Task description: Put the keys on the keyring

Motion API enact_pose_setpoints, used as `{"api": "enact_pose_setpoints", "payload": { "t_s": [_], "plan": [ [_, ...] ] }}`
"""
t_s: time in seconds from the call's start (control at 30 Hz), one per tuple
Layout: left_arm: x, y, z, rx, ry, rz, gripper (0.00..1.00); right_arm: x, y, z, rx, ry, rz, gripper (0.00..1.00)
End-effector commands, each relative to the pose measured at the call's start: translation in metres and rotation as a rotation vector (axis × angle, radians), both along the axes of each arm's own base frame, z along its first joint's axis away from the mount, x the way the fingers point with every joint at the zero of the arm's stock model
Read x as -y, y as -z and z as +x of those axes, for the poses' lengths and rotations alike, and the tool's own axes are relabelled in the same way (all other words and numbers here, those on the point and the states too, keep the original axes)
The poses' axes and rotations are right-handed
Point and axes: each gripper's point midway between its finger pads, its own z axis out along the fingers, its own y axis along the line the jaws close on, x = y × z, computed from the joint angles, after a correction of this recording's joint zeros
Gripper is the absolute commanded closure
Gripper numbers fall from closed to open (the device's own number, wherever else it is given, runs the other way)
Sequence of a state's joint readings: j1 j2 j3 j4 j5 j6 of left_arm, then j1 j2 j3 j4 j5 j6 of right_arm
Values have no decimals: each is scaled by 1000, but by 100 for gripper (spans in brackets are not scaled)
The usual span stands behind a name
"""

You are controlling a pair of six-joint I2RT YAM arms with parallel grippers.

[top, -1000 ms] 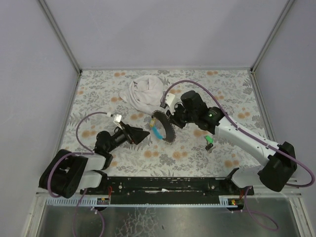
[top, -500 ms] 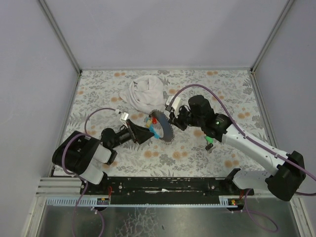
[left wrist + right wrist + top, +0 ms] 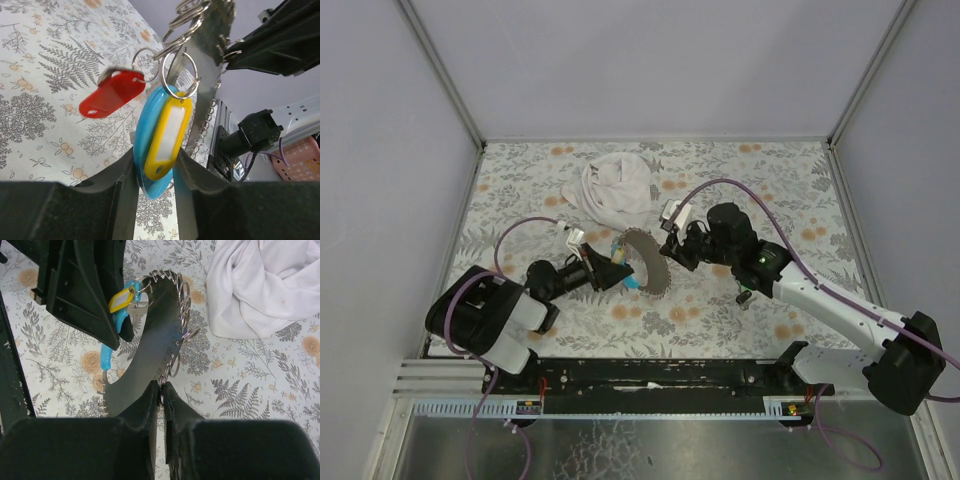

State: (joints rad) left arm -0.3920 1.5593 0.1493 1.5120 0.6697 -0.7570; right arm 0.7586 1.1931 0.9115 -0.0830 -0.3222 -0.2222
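The worktop (image 3: 520,190) is covered all over in a pale print of grey ferns and leaves dotted with orange roses, and it runs between light walls on the left, right and far sides. A crumpled white cloth (image 3: 612,190) lies on it toward the far edge, about midway across, bunched into soft folds. A small green-headed key (image 3: 744,293) rests on the print right of centre, close beside the right arm, well apart from the cloth.

Red key (image 3: 112,93) motion-blurred; white cloth (image 3: 260,285) cut off at the top-right corner.
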Motion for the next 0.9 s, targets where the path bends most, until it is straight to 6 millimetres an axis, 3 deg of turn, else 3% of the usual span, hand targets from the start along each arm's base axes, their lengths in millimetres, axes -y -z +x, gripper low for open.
{"api": "enact_pose_setpoints", "payload": {
  "t_s": [0.0,0.3,0.4,0.63,0.7,0.8,0.87],
  "plan": [
    [-4,-28,-7,150,-13,-34,74,1,-31,5,96,39,94,100],
    [-10,-64,-37,243,30,-105,79,9,-13,6,80,87,92,100],
    [-6,-66,-43,270,48,-88,81,7,-16,6,85,89,115,100],
    [-1,-58,-38,277,32,-29,100,1,-27,2,88,57,164,99],
    [-2,-58,-33,282,9,-15,100,0,-24,2,80,57,161,91],
    [-4,-56,-25,310,-28,37,100,4,-20,4,68,80,142,60],
    [-4,-49,-17,318,-67,111,100,8,-19,3,64,98,132,51]
  ]
}}
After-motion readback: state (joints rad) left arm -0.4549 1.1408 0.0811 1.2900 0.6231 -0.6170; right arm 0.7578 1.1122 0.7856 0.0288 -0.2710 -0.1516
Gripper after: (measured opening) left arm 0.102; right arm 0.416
